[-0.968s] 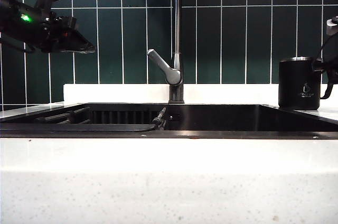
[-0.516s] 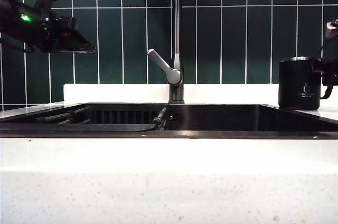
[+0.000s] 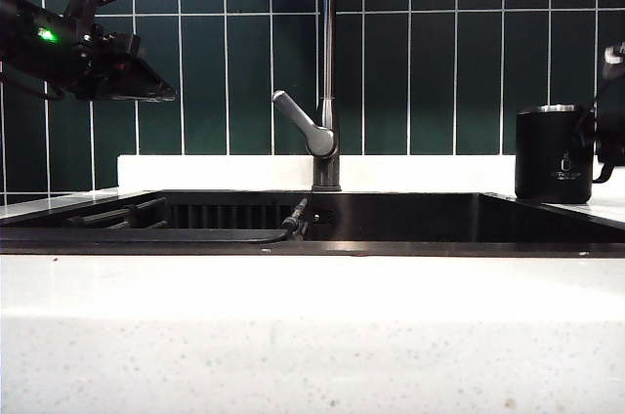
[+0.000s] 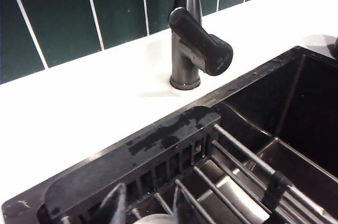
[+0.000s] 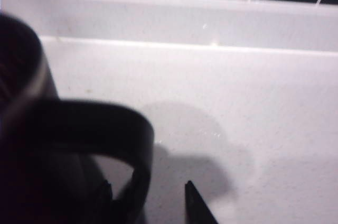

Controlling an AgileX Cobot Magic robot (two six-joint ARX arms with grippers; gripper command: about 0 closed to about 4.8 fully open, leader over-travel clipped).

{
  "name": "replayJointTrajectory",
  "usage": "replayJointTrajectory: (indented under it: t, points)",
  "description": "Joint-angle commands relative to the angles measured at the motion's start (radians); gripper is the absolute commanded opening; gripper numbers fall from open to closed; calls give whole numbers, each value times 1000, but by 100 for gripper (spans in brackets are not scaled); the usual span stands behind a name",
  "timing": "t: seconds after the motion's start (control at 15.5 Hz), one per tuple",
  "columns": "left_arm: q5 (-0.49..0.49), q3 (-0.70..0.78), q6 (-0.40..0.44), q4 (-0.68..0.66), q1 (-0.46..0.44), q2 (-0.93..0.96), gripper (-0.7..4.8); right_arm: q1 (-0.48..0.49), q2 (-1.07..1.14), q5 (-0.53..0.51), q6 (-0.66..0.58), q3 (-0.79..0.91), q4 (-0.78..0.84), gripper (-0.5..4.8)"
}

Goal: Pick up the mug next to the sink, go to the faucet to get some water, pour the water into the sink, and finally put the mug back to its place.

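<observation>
Dark green tiled wall (image 3: 439,43) behind white speckled table (image 3: 312,336); black sink (image 3: 410,219); faucet (image 3: 327,62). Mug (image 3: 554,153) upright on table, right of sink. Right end effector (image 5: 148,203) part open astride mug handle (image 5: 105,129), ungripped. Left end effector (image 3: 146,82) raised above sink's left, empty; part open.

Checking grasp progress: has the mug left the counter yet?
No. The mug stands upright on the countertop right of the sink, with the right gripper open at its handle.

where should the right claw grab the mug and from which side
Judging by its pose, take the mug by its thin handle, coming from the side away from the sink. It stands upright with the handle facing that way, and the open right claw already straddles the handle. The left claw hovers far off.
</observation>
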State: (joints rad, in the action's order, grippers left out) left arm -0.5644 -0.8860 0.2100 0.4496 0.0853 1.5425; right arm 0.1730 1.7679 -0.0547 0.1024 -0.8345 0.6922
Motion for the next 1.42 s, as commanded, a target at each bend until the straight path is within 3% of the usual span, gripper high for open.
replayJointTrajectory:
  t: [0.06, 0.45, 0.65, 0.77, 0.9, 0.97, 1.1, 1.42]
  points:
    - [0, -3, 26, -23, 1, -2, 117, 6, 10, -34, 3, -8, 53, 189]
    - [0, -3, 26, -26, 1, -1, 117, 11, 10, -37, 3, -13, 128, 185]
    - [0, -3, 26, -26, 1, 1, 117, 11, 10, -38, 3, -15, 128, 85]
    - [-1, -3, 26, -26, 1, 2, 117, 11, 10, -38, 3, -15, 129, 53]
    - [-6, -3, 26, -14, 2, 2, 117, 11, 10, -42, 3, -15, 137, 51]
    - [-35, -3, 24, 3, 2, 2, 117, 10, 10, -58, 3, -15, 145, 17]
    - [-69, -4, 18, 22, 2, 2, 116, 8, 9, -60, 3, -16, 146, -1]
    - [-69, -4, 18, 18, 2, 2, 116, 3, -3, -87, -26, -16, 143, -1]
